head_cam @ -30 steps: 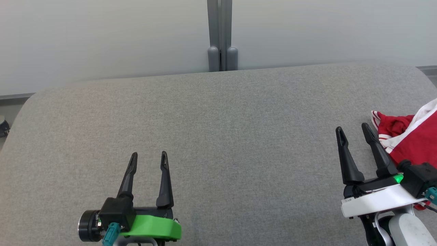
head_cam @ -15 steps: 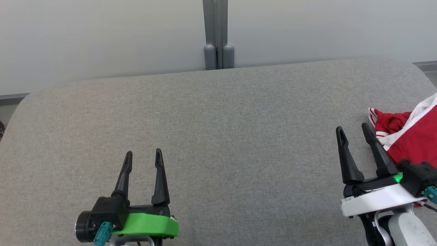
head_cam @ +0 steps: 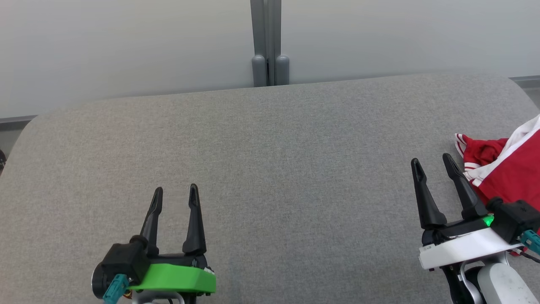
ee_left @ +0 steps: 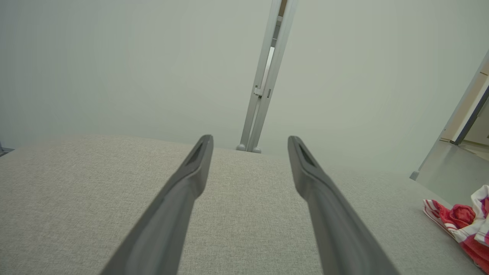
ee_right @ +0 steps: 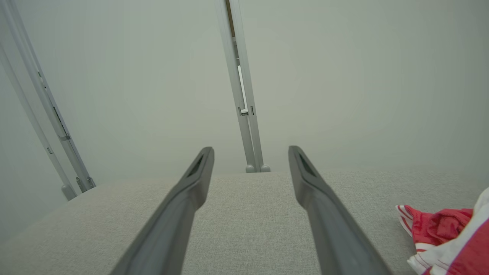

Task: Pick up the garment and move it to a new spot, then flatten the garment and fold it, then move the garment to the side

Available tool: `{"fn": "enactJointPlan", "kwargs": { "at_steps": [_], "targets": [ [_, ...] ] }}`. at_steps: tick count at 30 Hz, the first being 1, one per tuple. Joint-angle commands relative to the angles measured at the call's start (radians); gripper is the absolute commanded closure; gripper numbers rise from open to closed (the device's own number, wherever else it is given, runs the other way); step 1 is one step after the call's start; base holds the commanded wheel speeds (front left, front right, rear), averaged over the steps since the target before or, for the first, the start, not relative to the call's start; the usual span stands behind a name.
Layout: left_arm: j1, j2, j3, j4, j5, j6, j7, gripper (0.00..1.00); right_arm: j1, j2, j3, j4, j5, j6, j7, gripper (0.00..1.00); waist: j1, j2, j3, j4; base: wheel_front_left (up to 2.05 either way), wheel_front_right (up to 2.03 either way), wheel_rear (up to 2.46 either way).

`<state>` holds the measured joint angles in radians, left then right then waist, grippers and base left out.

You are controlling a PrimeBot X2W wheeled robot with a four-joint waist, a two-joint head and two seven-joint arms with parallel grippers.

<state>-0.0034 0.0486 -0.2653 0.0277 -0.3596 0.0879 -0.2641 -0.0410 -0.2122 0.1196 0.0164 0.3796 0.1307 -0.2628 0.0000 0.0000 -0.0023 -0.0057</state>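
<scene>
A crumpled red garment [head_cam: 508,169] with white trim lies at the right edge of the grey cushioned surface [head_cam: 270,169]. It shows at the far right of the left wrist view as the garment [ee_left: 462,221] and at the lower right of the right wrist view as the garment [ee_right: 443,233]. My right gripper [head_cam: 431,162] stands open just left of it, its right finger close to the striped cuff, nothing between the fingers. My left gripper [head_cam: 175,192] is open at the lower left over bare fabric, far from the garment.
A pale wall runs behind the surface, with a grey double post [head_cam: 266,50] at its middle. The surface's rounded far corners fall away at the left and right. A second grey post [ee_right: 49,126] stands at the left in the right wrist view.
The camera has shifted slightly, so the whole scene sits a little left and up. Both grippers have barely moved. The garment has not been touched.
</scene>
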Motion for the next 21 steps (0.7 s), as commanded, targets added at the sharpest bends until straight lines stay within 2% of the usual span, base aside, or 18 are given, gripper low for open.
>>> {"fn": "enactJointPlan", "kwargs": {
  "at_steps": [1, 10, 11, 15, 21],
  "targets": [
    [0.021, 0.005, 0.011, -0.005, -0.005, 0.005, 0.0, 0.0, -0.005, 0.001, -0.001, -0.001, 0.0, 0.0, -0.003, 0.0, 0.0, 0.0, 0.0, 0.0, 0.0, 0.0, 0.0],
    [0.024, 0.004, 0.032, 0.006, -0.007, 0.012, 0.0, 0.0, 0.002, -0.003, 0.001, 0.001, 0.0, 0.0, -0.003, 0.0, 0.0, 0.0, 0.0, -0.001, 0.0, 0.0, 0.0],
    [0.009, 0.0, 0.03, 0.008, -0.008, 0.009, 0.0, 1.0, 0.0, 0.001, 0.001, 0.0, -0.003, 0.0, 0.0, 1.0, 0.0, 0.0, 0.0, -0.001, 0.0, 0.0, 0.0],
    [0.019, 0.0, 0.028, 0.035, -0.02, 0.008, 0.001, 1.0, 0.021, 0.015, 0.005, 0.028, 0.008, 0.0, 0.002, 1.0, 0.0, 0.0, 0.0, -0.001, 0.0, 0.0, 0.0],
    [0.012, 0.008, 0.047, 0.043, -0.131, -0.008, 0.024, 1.0, 0.014, 0.022, -0.009, 0.042, 0.116, 0.0, 0.028, 1.0, 0.0, 0.0, 0.001, -0.001, 0.0, 0.0, 0.0]
  ]
}}
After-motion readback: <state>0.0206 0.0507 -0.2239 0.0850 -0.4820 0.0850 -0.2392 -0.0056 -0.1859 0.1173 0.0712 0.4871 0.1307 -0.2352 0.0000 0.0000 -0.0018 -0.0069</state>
